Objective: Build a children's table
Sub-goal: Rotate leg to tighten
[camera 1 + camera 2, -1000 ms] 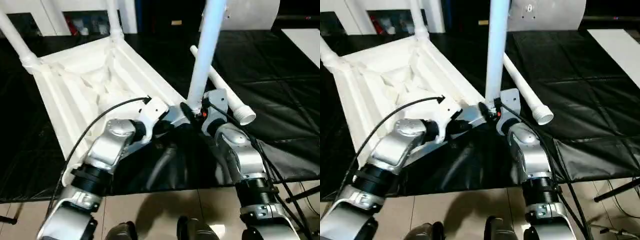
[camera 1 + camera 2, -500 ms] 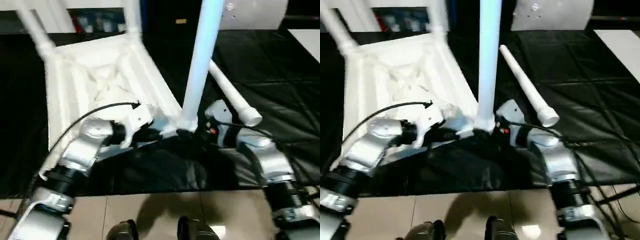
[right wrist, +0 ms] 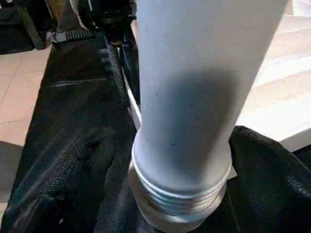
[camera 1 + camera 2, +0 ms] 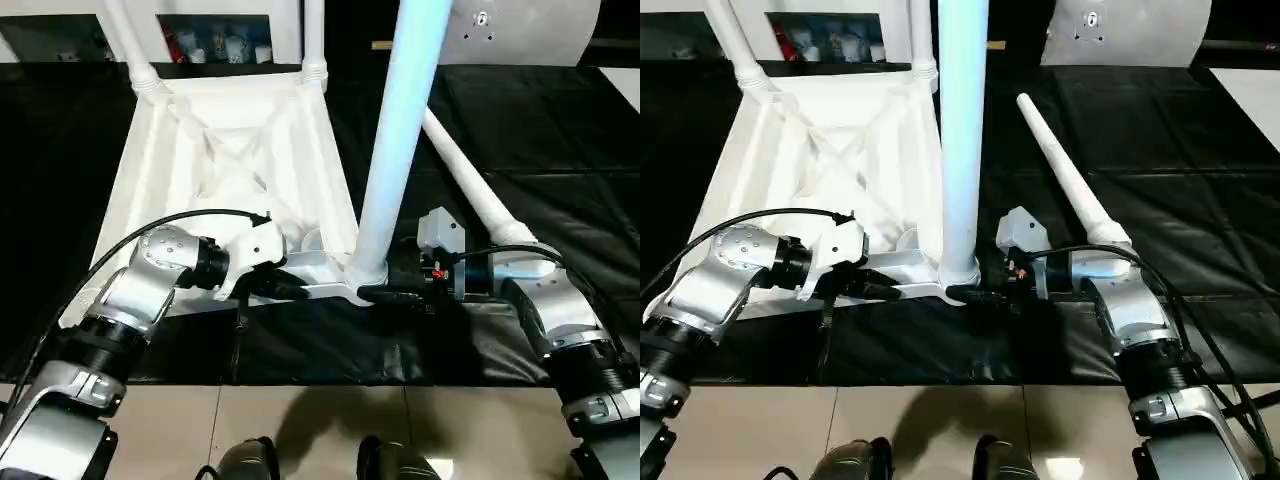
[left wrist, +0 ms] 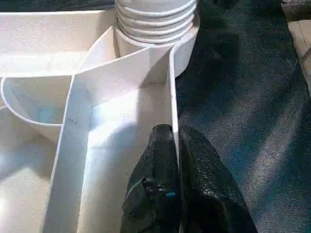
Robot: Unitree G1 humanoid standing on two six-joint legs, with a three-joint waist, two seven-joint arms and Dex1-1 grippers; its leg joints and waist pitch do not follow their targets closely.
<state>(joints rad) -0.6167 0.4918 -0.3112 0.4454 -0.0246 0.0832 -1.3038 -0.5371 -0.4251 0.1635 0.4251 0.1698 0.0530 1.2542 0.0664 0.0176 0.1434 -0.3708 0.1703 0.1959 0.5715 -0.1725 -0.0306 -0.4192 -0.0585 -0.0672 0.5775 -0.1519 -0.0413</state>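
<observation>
L gripper [image 5: 176, 160] pinched tight on near rim wall of upside-down table top [image 4: 230, 170], which lies on black workbench [image 4: 560, 140]. R gripper [image 3: 182, 160] fingers spread wide either side of base of upright leg [image 4: 400, 140] in near-right corner socket, threads still showing. Beyond: loose leg [image 4: 1065, 175] lying on bench to the right, 2 more legs [image 4: 130, 40] standing in far corners.

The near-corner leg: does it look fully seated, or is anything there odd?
The upright leg is not seated: thread rings still show above the corner socket. The right gripper has its jaws around the leg's base. A fourth leg lies loose on the black workbench.
</observation>
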